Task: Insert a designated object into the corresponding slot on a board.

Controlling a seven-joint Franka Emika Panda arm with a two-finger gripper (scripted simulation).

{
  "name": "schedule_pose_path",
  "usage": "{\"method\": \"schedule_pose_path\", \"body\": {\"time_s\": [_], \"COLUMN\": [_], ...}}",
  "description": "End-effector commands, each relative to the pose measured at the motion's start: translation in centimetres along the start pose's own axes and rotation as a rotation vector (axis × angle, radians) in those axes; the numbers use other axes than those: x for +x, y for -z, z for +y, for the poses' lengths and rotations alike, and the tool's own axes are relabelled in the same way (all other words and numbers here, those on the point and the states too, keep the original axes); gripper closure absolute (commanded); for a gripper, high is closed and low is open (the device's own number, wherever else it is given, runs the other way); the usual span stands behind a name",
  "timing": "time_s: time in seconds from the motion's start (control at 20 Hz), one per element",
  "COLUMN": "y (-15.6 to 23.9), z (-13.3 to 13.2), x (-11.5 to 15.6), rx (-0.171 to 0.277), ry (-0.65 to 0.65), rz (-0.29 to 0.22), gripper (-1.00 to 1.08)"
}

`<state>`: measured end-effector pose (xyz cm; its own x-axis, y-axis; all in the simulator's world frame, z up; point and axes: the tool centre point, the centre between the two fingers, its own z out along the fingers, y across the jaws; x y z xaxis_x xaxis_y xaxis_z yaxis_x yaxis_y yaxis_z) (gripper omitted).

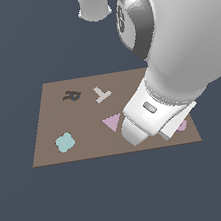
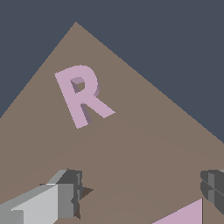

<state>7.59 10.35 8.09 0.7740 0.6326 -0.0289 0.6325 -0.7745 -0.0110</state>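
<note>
The pale pink-lilac R block (image 2: 81,94) lies flat on the brown board (image 2: 144,140) near a board corner. In the exterior view only a small bit of it (image 1: 182,126) shows past the arm, at the board's (image 1: 83,118) near right corner. My gripper (image 2: 140,192) is open and empty, low over the board, with the R block ahead of the fingers (image 2: 65,199) and apart from them. The dark R-shaped slot (image 1: 71,95) is at the board's far left. My fingertips are hidden in the exterior view.
A white T-like piece (image 1: 101,93), a pink triangle (image 1: 112,122) and a teal rounded shape (image 1: 65,142) lie on the board. The triangle's corner (image 2: 186,213) shows between my fingers. The arm's body (image 1: 173,47) covers the board's right part. The arm's base (image 1: 93,4) stands behind.
</note>
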Motion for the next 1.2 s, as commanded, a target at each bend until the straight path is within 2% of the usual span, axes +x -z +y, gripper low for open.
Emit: {"method": "schedule_pose_path", "body": {"time_s": [0.0,0.3,0.55,1.15], "y": [-0.7,-2.0,-2.7,-3.9], "z": [-0.8,-2.7,-3.9,-4.5], "x": [1.7,4.5,5.8,6.4], "rx": [-0.004,-0.011,-0.015,-0.016], "ry": [0.090,0.256,0.342,0.377], "rz": [0.007,0.018,0.024,0.026], "gripper": [-0.92,-0.92,-0.92,-0.92]}}
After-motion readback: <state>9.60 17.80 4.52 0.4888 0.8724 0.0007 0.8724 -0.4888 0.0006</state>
